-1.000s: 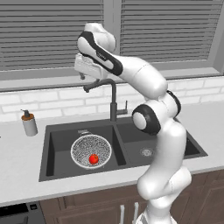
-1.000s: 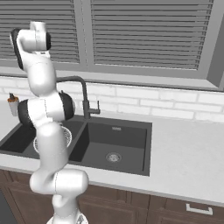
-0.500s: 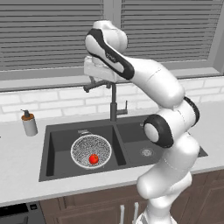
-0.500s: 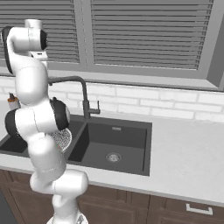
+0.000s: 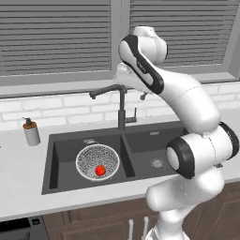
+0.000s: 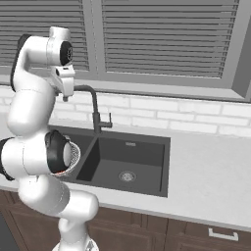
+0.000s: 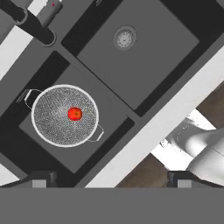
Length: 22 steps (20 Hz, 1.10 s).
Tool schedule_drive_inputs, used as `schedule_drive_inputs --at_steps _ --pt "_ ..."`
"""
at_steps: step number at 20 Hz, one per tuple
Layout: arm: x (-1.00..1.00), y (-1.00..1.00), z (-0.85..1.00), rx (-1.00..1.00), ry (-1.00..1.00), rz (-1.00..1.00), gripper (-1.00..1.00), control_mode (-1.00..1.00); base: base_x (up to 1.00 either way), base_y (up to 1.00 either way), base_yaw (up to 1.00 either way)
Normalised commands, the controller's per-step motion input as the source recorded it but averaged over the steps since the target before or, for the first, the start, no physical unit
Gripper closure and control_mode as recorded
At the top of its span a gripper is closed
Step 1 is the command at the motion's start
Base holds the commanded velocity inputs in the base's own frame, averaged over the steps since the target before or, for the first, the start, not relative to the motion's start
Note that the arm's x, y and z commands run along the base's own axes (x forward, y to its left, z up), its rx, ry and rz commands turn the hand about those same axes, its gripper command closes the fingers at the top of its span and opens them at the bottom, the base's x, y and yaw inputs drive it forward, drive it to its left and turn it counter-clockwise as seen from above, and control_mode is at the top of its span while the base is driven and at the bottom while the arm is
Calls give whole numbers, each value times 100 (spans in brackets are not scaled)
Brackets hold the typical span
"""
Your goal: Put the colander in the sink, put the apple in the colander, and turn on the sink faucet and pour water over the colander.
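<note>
Apple point(image 7: 75, 113) already sits in colander point(image 7: 65, 115) far below the open, empty claw point(image 7: 111, 183); next, nudge the sink faucet point(image 5: 121, 105) lever gently sideways.

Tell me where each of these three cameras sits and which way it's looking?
Left base view: behind the arm's left, facing the sink, colander, apple and faucet; the arm rises lower right.
Right base view: behind its right, same sink; the arm rises lower left.
Hand view: on the hand, looking down at both basins; open gripper at bottom.
Shared: colander, faucet.
</note>
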Motion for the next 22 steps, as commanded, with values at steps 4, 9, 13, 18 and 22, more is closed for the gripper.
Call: schedule_drive_inputs --at_steps 4,9,13,18,22 --pt "-25 -68 -11 1 -17 24 -100 -100 0 0 0" --pt "-32 -55 -11 0 -15 35 -100 -100 0 0 0" --pt "-20 -57 -17 0 -7 42 -100 -100 0 0 0" --pt "-24 -49 -24 -1 -15 54 -100 -100 0 0 0" --pt "-31 -41 -8 0 -52 72 -100 -100 0 0 0"
